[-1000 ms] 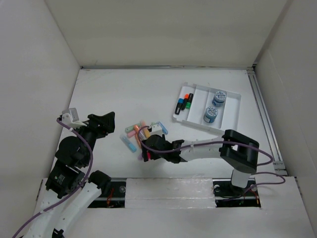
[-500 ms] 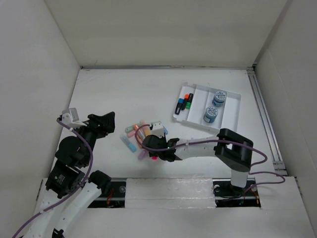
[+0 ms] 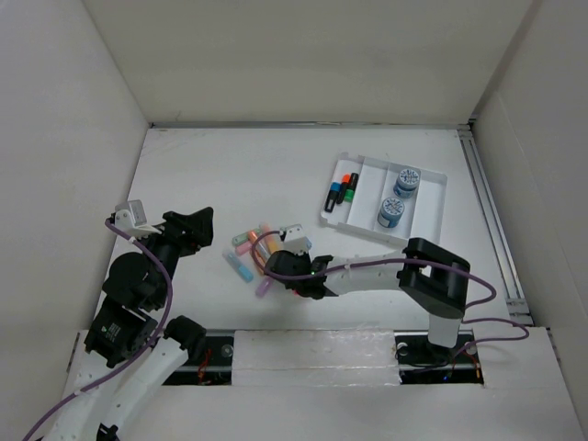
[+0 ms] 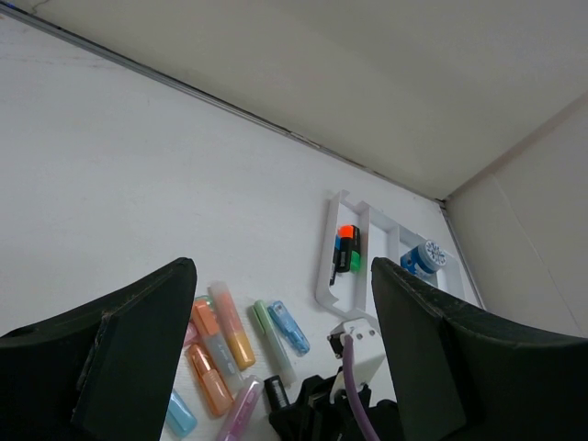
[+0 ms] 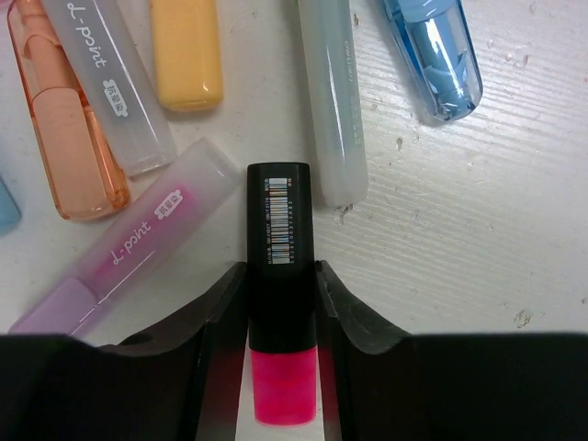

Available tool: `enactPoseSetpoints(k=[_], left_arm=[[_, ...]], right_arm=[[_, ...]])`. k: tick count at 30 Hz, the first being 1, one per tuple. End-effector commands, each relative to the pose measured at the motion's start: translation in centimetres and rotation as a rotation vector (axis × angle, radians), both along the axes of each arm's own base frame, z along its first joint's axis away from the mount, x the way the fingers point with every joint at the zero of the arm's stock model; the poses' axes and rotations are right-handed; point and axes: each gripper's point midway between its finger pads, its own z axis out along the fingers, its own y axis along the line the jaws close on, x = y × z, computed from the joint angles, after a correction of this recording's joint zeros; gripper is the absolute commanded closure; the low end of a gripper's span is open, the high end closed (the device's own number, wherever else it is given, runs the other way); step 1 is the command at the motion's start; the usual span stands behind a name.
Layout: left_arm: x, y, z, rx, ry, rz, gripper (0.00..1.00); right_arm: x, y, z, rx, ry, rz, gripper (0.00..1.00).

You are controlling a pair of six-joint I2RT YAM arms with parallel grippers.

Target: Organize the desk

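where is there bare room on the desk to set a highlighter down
Free: the far desk strip between the back wall and the tray, and left of the tray. Crowded: the highlighter pile at centre, where the right gripper grips a black-and-pink highlighter.

Top view: high and behind the arms, looking down and forward. The whole desk (image 3: 230,175) is in frame, arm bases at the bottom edge.
Left wrist: low on the left side, looking across to the far right corner, framed by the left fingers (image 4: 138,340).
Right wrist: in very close, straight down, a marker (image 5: 281,230) between the right fingers (image 5: 220,312).
Shared by all three: the pens (image 3: 250,243).
Shared by top and left wrist: the tray (image 3: 367,197) and the far wall (image 3: 303,55).
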Motion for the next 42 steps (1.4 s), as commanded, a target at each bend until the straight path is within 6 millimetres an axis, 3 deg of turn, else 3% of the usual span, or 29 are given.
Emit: enactPoseSetpoints(k=[1,3,4,5,6,7,9,10,12,13,16,17,19,20,23,24,25,28,33,36,37,38,39,40,42], left_arm=[[0.2,-0.4,0.7,-0.003,-0.032,-0.016,0.27],[0.2,-0.3,0.8,-0.004,-0.034,-0.014,0.27],[0.2,-0.4,0.7,-0.003,-0.031,-0.017,0.27],[0.2,-0.4,0.6,-0.002,-0.03,-0.017,0.27],[0.1,-0.4,0.7,-0.003,-0.032,-0.017,0.27],[0.2,-0.4,0.7,-0.004,-0.031,-0.019,0.27],[0.1,-0.4,0.8,-0.005,-0.035,-0.02,0.27],[0.1,-0.4,0.7,-0.004,-0.034,-0.017,0.27],[0.0,-0.2,0.9,-0.007,-0.039,-0.014,0.27],[0.0,-0.2,0.8,-0.008,-0.038,-0.014,0.27],[0.0,-0.3,0.8,-0.008,-0.038,-0.014,0.27],[0.0,-0.3,0.8,-0.007,-0.036,-0.019,0.27],[0.0,-0.3,0.9,-0.009,-0.039,-0.017,0.27],[0.0,-0.3,0.8,-0.006,-0.037,-0.017,0.27],[0.0,-0.2,0.9,-0.007,-0.039,-0.013,0.27],[0.0,-0.2,0.8,-0.006,-0.038,-0.013,0.27],[0.0,-0.2,0.9,-0.007,-0.039,-0.014,0.27],[0.0,-0.3,0.8,-0.006,-0.036,-0.017,0.27],[-0.1,-0.2,0.9,-0.009,-0.04,-0.013,0.27],[-0.1,-0.3,0.9,-0.008,-0.04,-0.017,0.27],[-0.1,-0.3,0.8,-0.007,-0.039,-0.019,0.27],[0.0,-0.4,0.8,-0.006,-0.038,-0.023,0.27],[0.0,-0.4,0.8,-0.006,-0.038,-0.022,0.27],[0.0,-0.4,0.8,-0.006,-0.038,-0.022,0.27],[0.0,-0.4,0.8,-0.006,-0.037,-0.02,0.27]], right_arm=[[-0.3,-0.8,-0.1,-0.013,0.014,-0.005,0.92],[-0.3,-1.3,1.1,0.018,-0.006,-0.009,0.93],[0.1,-1.3,5.5,0.12,-0.072,-0.015,0.93],[0.1,-1.3,5.5,0.121,-0.073,-0.015,0.93],[1.4,-2.2,6.9,0.14,-0.105,-0.039,0.93],[2.2,-2.7,9.5,0.201,-0.137,-0.051,0.93],[4.2,-3.5,11.7,0.263,-0.173,-0.054,0.93],[6.7,-5.8,12.3,0.273,-0.19,-0.117,0.93],[9.5,-7.4,13.4,0.307,-0.216,-0.149,0.94],[12.0,-9.4,13.6,0.319,-0.228,-0.195,0.95],[15.7,-12.1,14.1,0.334,-0.252,-0.264,0.95],[18.0,-14.0,13.7,0.316,-0.251,-0.31,0.95],[20.5,-14.6,13.8,0.347,-0.248,-0.321,0.95],[22.1,-16.0,13.8,0.351,-0.249,-0.355,0.94],[25.1,-16.1,13.6,0.387,-0.24,-0.366,0.92],[26.4,-16.3,14.3,0.429,-0.25,-0.369,0.89],[27.1,-16.3,13.4,0.439,-0.23,-0.368,0.79],[29.0,-16.6,13.7,0.473,-0.231,-0.37,0.63],[28.9,-17.1,15.6,0.487,-0.26,-0.371,0.38],[26.4,-14.4,16.0,0.525,-0.278,-0.287,0.34],[25.1,-12.6,15.7,0.527,-0.269,-0.253,0.34],[24.0,-12.0,15.2,0.513,-0.256,-0.235,0.37],[23.1,-11.0,15.0,0.509,-0.245,-0.207,0.46],[22.1,-9.8,14.8,0.512,-0.233,-0.169,0.76],[18.8,-5.9,14.2,0.517,-0.205,-0.051,0.99]])
